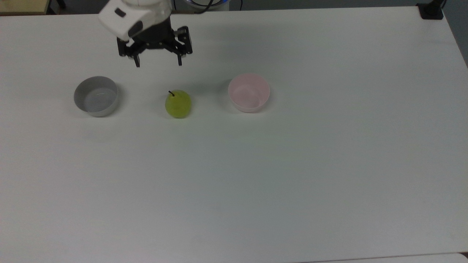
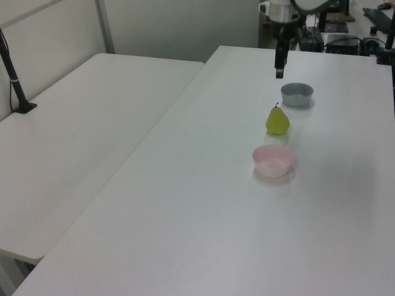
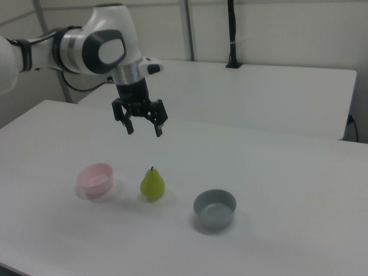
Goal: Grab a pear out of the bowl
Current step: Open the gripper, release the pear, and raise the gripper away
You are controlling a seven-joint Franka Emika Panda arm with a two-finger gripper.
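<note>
No text, label, brand, number or sign can be read anywhere in these views.
</note>
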